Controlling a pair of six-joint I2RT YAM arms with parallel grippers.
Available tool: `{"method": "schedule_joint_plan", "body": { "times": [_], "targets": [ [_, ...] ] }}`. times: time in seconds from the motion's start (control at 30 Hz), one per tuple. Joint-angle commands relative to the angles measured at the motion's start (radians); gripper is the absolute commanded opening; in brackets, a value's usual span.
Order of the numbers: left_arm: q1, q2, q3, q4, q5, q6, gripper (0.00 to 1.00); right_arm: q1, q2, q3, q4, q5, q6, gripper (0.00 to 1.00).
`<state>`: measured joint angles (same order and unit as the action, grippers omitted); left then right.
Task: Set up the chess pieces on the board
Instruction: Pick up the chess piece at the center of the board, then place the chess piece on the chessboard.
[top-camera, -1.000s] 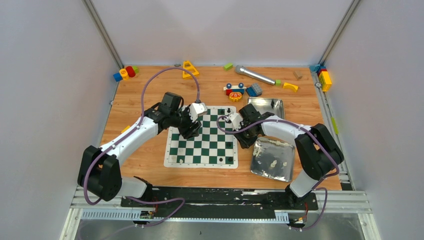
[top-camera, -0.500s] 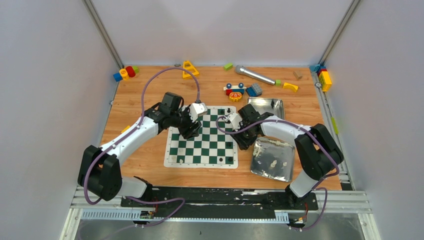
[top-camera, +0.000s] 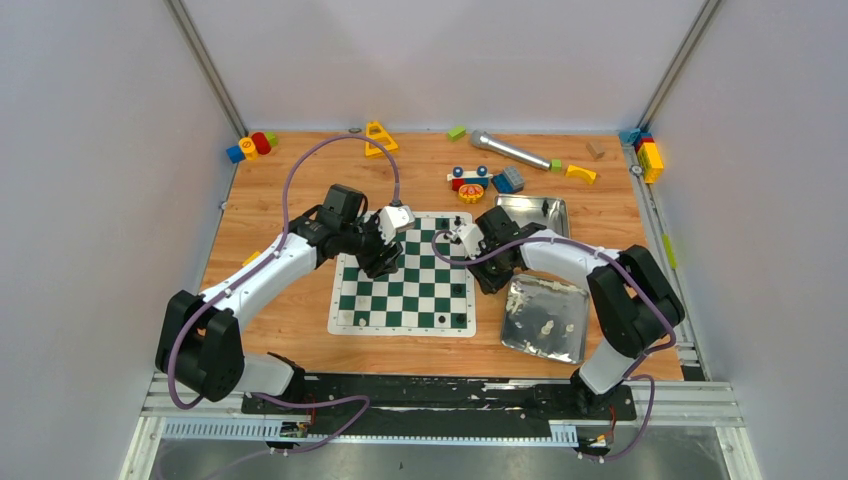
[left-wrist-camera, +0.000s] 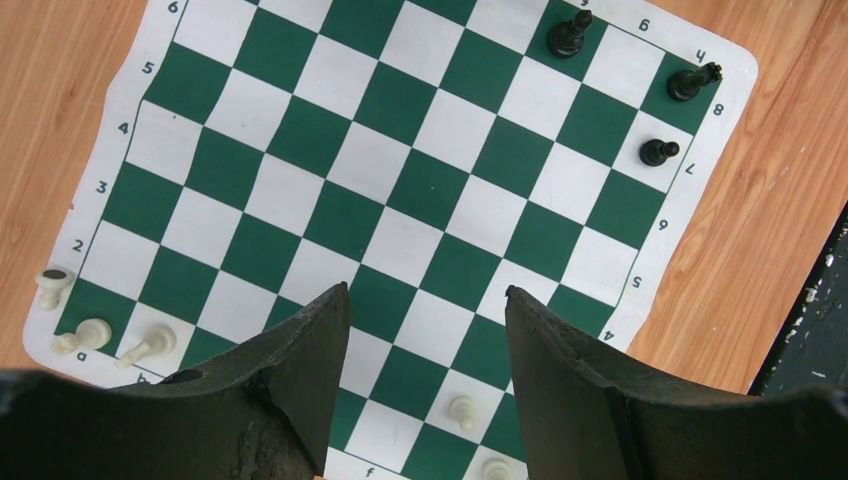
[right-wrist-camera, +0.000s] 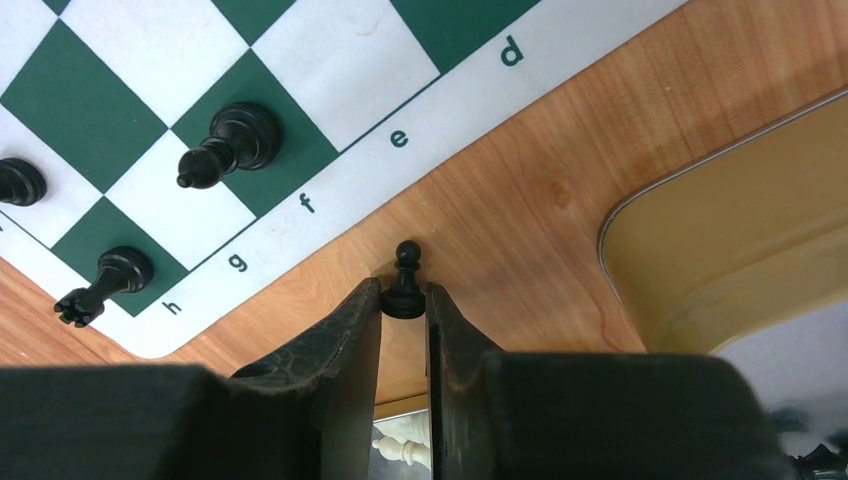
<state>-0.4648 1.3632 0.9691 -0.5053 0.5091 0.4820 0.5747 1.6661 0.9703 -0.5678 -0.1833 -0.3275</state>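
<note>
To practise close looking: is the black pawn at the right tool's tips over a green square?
No, the black pawn is over wood, beside the board's white edge.

The board (top-camera: 400, 300) lies flat in the middle of the table. The left gripper (top-camera: 381, 262) hangs over its far left part. The right gripper (top-camera: 490, 277) sits low just off its right edge, between it and a silver tin (top-camera: 545, 320). From here I can't tell how either pair of jaws stands. A few black chess pieces (top-camera: 459, 290) dot the board's right column. A second tin (top-camera: 533, 212) lies beyond its far right corner, with toy blocks (top-camera: 480, 180) and a microphone (top-camera: 510, 150) farther back.
</note>
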Motion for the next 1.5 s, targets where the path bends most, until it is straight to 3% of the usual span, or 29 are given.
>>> {"method": "schedule_joint_plan", "body": {
  "times": [0.0,0.37,0.73,1.0,1.27,1.47],
  "targets": [
    [0.003,0.002,0.004,0.008,0.002,0.026,0.66,-0.004,0.009,0.023,0.026,0.027,0.008,0.18],
    [0.003,0.002,0.036,0.032,0.091,0.027,0.67,-0.039,-0.099,0.035,0.026,-0.159,-0.068,0.07],
    [-0.004,0.077,0.13,0.16,0.489,-0.049,0.65,-0.039,-0.218,0.163,0.022,-0.534,-0.056,0.06],
    [-0.049,0.073,0.126,0.228,0.546,0.044,0.62,-0.04,-0.206,0.224,0.014,-0.668,-0.008,0.06],
    [-0.086,0.091,0.121,0.262,0.547,0.078,0.51,-0.04,-0.205,0.228,0.012,-0.693,0.0,0.06],
    [-0.1,0.109,0.137,0.25,0.54,0.091,0.48,-0.039,-0.209,0.226,0.011,-0.696,0.004,0.06]
  ]
}}
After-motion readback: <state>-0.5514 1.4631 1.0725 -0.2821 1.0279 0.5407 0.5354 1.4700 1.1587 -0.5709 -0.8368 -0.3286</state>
